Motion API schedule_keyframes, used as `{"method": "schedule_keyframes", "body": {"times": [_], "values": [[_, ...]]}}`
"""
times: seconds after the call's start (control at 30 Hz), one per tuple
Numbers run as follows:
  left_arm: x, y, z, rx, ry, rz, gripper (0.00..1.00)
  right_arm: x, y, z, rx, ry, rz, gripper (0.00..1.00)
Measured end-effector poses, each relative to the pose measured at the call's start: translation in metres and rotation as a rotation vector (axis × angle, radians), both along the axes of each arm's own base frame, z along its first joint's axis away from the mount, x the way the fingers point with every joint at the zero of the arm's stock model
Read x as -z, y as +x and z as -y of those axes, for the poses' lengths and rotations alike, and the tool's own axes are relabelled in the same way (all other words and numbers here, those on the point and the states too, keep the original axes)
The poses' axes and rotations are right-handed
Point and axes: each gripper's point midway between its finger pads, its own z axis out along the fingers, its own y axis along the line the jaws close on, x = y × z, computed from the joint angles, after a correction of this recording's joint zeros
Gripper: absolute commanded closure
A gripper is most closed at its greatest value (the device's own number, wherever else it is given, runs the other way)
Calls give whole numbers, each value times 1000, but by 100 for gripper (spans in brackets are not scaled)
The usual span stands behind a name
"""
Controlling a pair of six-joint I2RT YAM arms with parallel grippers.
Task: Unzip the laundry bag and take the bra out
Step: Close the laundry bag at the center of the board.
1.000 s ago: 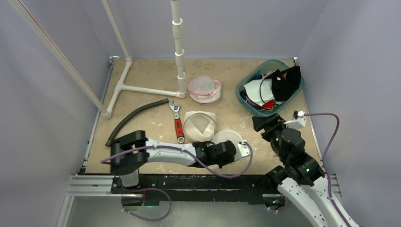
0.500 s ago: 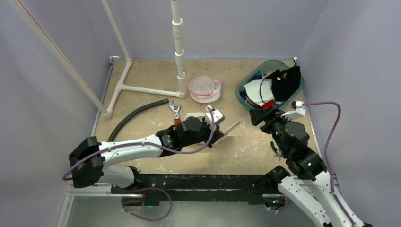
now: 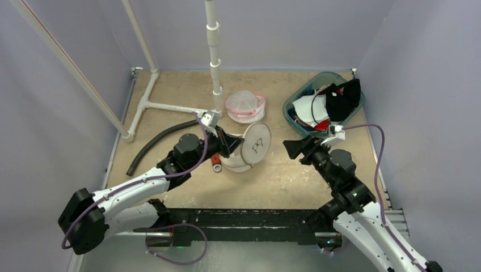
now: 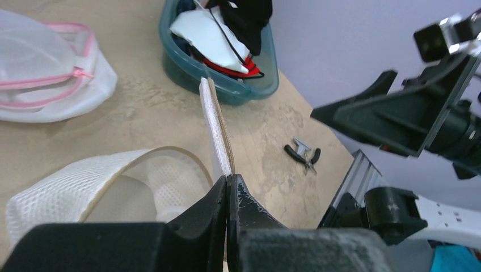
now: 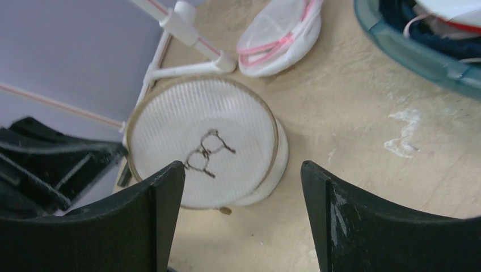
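White mesh with a tan rim: that is what the left gripper (image 4: 227, 180) has, jaws pressed fully together on the edge of the lid (image 4: 215, 124), a thin pinch right at the fingertips. From above, the lid (image 3: 256, 144) stands nearly upright, its flat face with a dark looped mark turned toward the right arm.

Below it sits the laundry bag (image 3: 235, 164), on the table (image 3: 283, 175). Its mouth shows as a tan hoop in the left wrist view. We judge the zip undone, at least most of the way round.

Bra: we cannot make it out. Only white mesh shows inside the mouth, so presumably it is in the bag, low down.

The right gripper (image 3: 292, 149) has its fingers spread wide and nothing between them. It hangs near the lid, apart from it, pointed at the flat face rather than at the opening.

Outward: a wrench (image 3: 215, 165) just beside the bag, a pink-trimmed bag (image 3: 244, 105) farther back, a teal bin (image 3: 287, 110) of clothes to the right.

Risks as we read them:
- Lid slips out, because the pinch is shallow and on the rim only.
- Right fingers meet the lid instead of the mouth, because the lid stands between them.
- Fingers catch bag mesh, and the whole bag lifts or tips.
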Motion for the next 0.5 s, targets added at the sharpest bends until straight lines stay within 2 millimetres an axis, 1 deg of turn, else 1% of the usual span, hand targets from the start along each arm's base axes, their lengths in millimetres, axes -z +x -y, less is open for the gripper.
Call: {"method": "schedule_keyframes", "body": {"times": [0.07, 0.17, 0.5], "values": [[0, 8, -13, -46, -46, -25, 100, 13, 0, -9, -40, 12, -16, 23], [6, 14, -30, -102, -106, -69, 100, 32, -1, -22, -94, 36, -41, 23], [46, 18, -86, -324, -301, -217, 100, 62, 7, -57, -214, 122, -94, 24]]}}
